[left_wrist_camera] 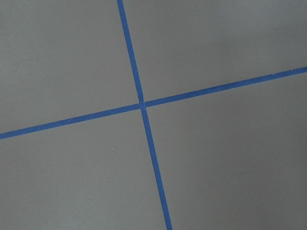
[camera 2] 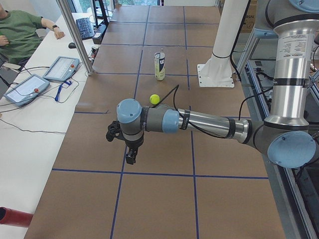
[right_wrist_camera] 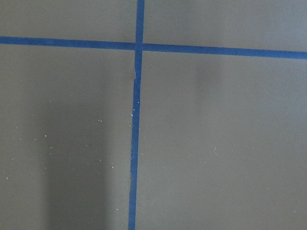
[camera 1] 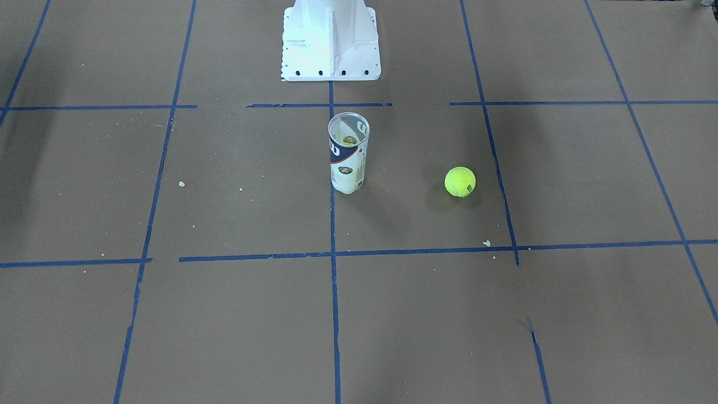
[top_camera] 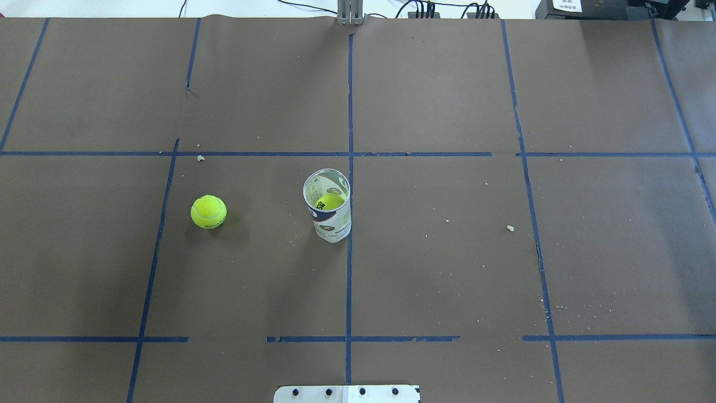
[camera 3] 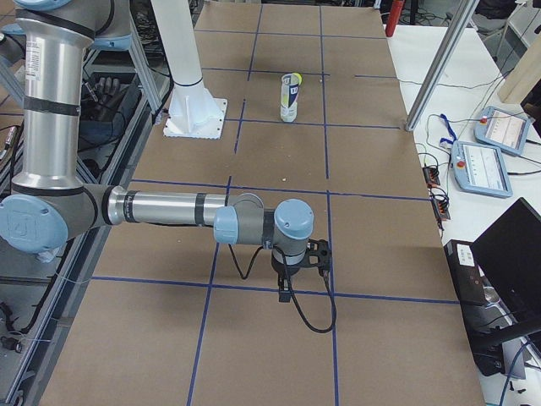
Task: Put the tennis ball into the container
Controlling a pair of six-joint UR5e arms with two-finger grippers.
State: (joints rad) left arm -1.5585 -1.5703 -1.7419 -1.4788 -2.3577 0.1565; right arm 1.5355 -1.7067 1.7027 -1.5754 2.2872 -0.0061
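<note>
The tennis ball (camera 1: 460, 181) (top_camera: 208, 211) lies loose on the brown table, on the robot's left of the container (camera 1: 348, 160) (top_camera: 330, 215). This clear tube stands upright near the table's middle, and a second yellow-green ball (top_camera: 329, 201) sits inside it. My left gripper (camera 2: 130, 158) shows only in the left side view, hanging over the table well short of the ball (camera 2: 154, 99). My right gripper (camera 3: 285, 292) shows only in the right side view, far from the tube (camera 3: 290, 97). I cannot tell whether either is open or shut. Both wrist views show bare table and blue tape.
The white pedestal base (camera 1: 331, 39) (top_camera: 347, 393) stands behind the tube on the robot's side. Blue tape lines grid the table. An operator (camera 2: 20, 30) and tablets (camera 2: 60, 67) are at a side desk beyond the far edge.
</note>
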